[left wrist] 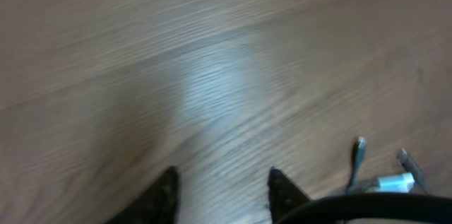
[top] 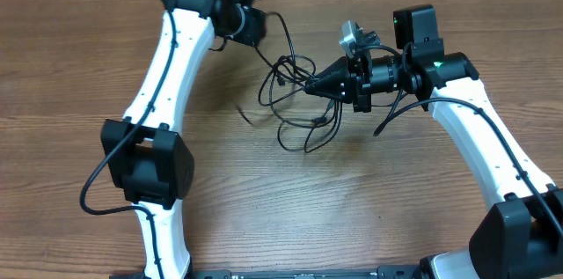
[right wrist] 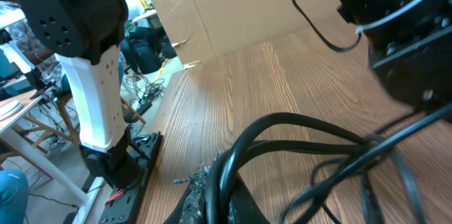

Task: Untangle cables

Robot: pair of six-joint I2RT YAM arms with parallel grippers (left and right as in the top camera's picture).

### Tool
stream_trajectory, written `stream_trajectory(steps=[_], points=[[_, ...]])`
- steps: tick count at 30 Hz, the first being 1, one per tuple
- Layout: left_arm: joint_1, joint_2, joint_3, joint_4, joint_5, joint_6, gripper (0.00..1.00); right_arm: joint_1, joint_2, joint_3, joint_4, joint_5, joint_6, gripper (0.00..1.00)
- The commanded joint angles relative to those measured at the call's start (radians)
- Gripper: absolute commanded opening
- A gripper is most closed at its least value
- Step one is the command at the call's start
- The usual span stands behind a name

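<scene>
The right claw [top: 310, 88] is clamped on the cables [top: 288, 72], apparently anchoring the tangle at the middle of the bench [top: 369, 200]. The left claw [left wrist: 222, 185] stands part open over bare wood beside loose plug ends [left wrist: 395, 180], holding nothing, likely positioned for a strand.

The left arm [top: 163, 68] and right arm [top: 484, 134] have white links, black joints and dark pointed fingers [left wrist: 164, 197].

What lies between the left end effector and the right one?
Loose loops of the cables lie between the left end effector and the right end effector, seen in the overhead view.
</scene>
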Motion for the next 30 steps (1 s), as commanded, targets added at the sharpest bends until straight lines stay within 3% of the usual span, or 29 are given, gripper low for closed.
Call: stream_trajectory(steps=[1, 4, 11, 18, 23, 30], points=[[0.089, -0.001, 0.014, -0.019, -0.092, -0.438, 0.32, 0.002, -0.011, 0.007, -0.002, -0.039, -0.002, 0.04], [0.135, -0.001, 0.014, -0.056, -0.092, -0.637, 0.28, 0.002, -0.011, 0.007, -0.002, -0.039, -0.002, 0.04], [0.206, -0.001, 0.014, -0.226, -0.092, -1.054, 0.34, 0.002, -0.011, 0.007, -0.001, -0.039, -0.002, 0.04], [0.227, -0.001, 0.014, -0.333, -0.065, -1.319, 0.43, 0.002, -0.011, 0.007, -0.002, -0.039, -0.002, 0.04], [0.227, -0.001, 0.014, -0.422, -0.060, -1.588, 0.41, 0.002, -0.011, 0.007, -0.001, -0.039, -0.002, 0.04], [0.227, -0.001, 0.014, -0.515, 0.050, -1.841, 0.49, 0.002, -0.011, 0.007, -0.001, -0.039, -0.002, 0.04]])
